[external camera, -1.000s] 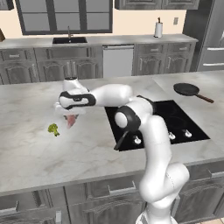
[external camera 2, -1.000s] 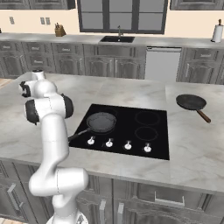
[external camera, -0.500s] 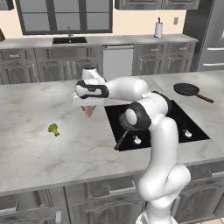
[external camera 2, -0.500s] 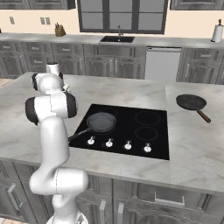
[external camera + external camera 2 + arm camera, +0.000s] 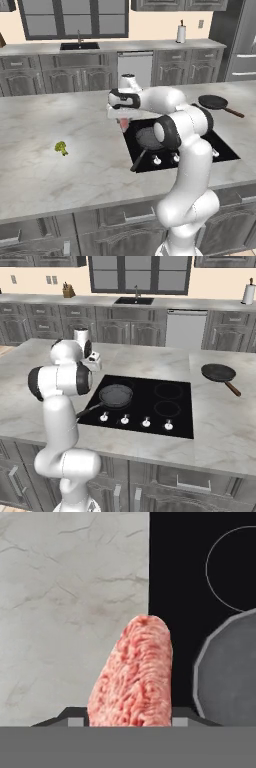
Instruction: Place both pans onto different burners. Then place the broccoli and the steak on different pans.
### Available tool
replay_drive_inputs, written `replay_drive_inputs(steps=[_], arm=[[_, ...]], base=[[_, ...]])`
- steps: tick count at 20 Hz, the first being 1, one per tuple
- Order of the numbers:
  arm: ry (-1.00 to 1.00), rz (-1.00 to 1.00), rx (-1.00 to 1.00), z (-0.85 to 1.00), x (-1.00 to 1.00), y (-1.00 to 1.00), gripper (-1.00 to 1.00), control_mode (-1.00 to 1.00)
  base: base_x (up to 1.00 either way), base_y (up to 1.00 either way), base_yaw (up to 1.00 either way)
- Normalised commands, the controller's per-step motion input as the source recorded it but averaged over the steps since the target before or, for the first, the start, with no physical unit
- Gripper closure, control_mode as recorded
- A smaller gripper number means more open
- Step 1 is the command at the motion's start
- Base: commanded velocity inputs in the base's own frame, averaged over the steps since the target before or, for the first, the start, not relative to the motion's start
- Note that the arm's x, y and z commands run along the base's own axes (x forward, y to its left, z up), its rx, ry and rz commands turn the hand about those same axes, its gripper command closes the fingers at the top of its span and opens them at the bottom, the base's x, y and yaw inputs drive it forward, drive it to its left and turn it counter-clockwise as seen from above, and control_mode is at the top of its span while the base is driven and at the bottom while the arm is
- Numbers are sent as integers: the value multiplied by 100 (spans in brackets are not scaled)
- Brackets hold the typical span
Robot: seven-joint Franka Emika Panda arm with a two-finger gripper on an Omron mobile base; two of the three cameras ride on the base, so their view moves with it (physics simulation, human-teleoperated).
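While the pincer (image 5: 123, 120) is clamped on the steak (image 5: 133, 673), the slab hangs from it over the left edge of the cooktop (image 5: 172, 406), where grey marble tabletop (image 5: 65, 125) meets black glass. In the hand view the meat's long axis runs straight out from between the jaws, and the near pan (image 5: 227, 672) lies just to one side of it, rim close to the steak but not under it. In the left base view that pan, the one with the black handle (image 5: 138, 161), sits on the front-left burner just beside and slightly nearer the front edge than the pincer. So the carry seems to need only a short sideways shift toward the cooktop's middle before lowering.

The second pan (image 5: 218, 373), brown-handled, rests on the tabletop off the cooktop's right edge, not on a burner. The broccoli (image 5: 61, 147) lies on the marble well to the left, far from both pans.
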Motion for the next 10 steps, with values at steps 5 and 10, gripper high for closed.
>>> replay_drive_inputs(steps=[5, 10], arm=[[0, 0, 0, 0, -17, -100, 100, -100], [-1, 0, 0, -14, -18, -93, 100, -100]], base=[[0, 0, 0], [0, 0, 0]])
